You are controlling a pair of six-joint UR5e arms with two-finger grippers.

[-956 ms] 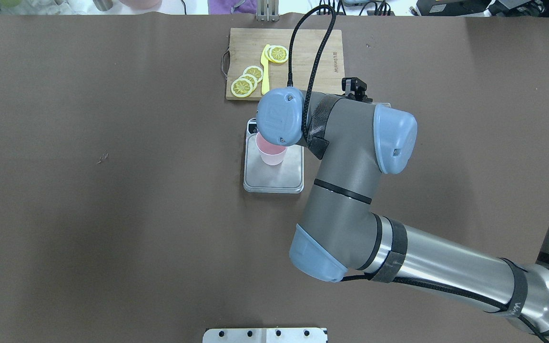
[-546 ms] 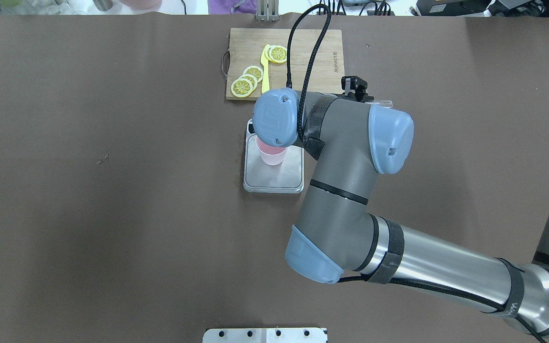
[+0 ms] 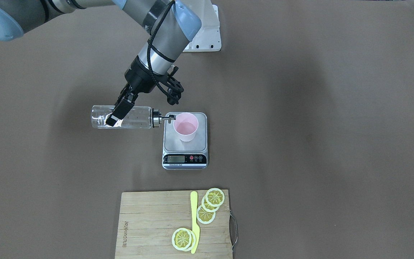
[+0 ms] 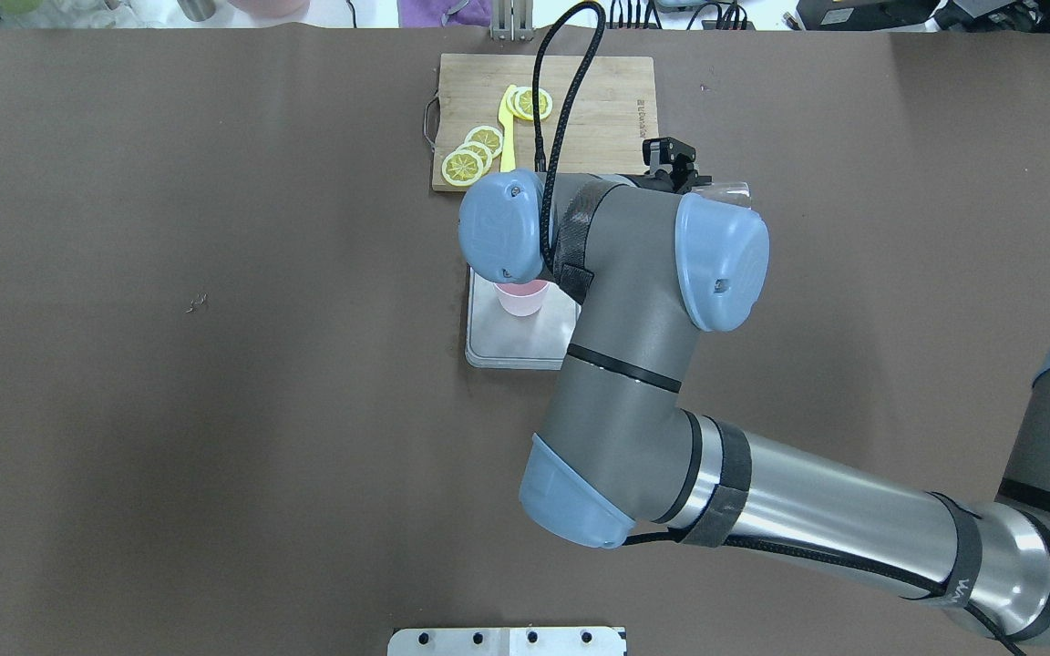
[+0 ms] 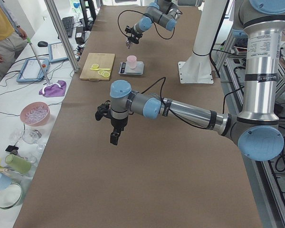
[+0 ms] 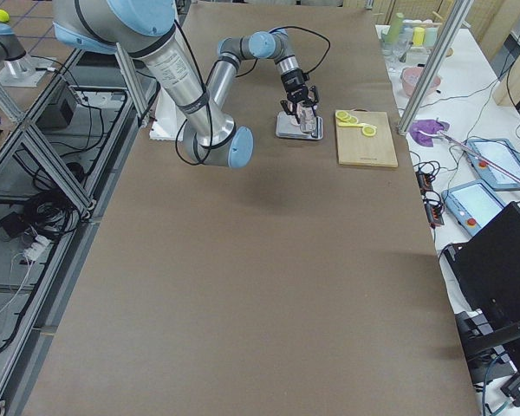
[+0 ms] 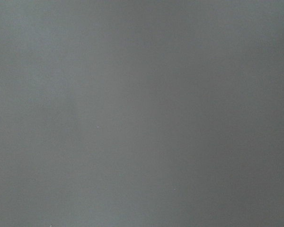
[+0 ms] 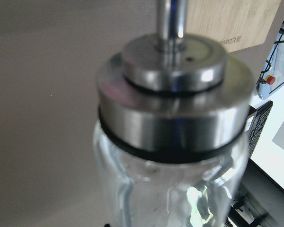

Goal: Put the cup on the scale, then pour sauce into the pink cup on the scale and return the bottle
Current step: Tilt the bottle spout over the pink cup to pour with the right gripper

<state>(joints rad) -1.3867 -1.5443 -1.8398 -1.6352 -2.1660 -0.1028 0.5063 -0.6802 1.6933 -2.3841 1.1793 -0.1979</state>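
The pale pink cup (image 3: 185,126) stands upright on the silver scale (image 3: 184,153). My right gripper (image 3: 115,116) is shut on the clear glass bottle (image 3: 128,117) and holds it lying level above the table. Its metal spout (image 3: 167,117) reaches the cup's rim on the side away from the scale's middle. In the overhead view my right arm hides most of the cup (image 4: 522,298) and part of the scale (image 4: 511,348). The right wrist view shows the bottle's metal cap (image 8: 175,113) close up. My left gripper (image 5: 114,137) hangs over bare table far from the scale; I cannot tell whether it is open or shut.
A wooden cutting board (image 3: 149,223) with lemon slices (image 3: 210,205) and a yellow knife (image 3: 194,219) lies beyond the scale's display side. It also shows in the overhead view (image 4: 598,100). The robot's white base plate (image 3: 207,37) is behind the scale.
My right arm has shifted slightly to the left in the overhead view. Its wrist joint now covers more of the cup.
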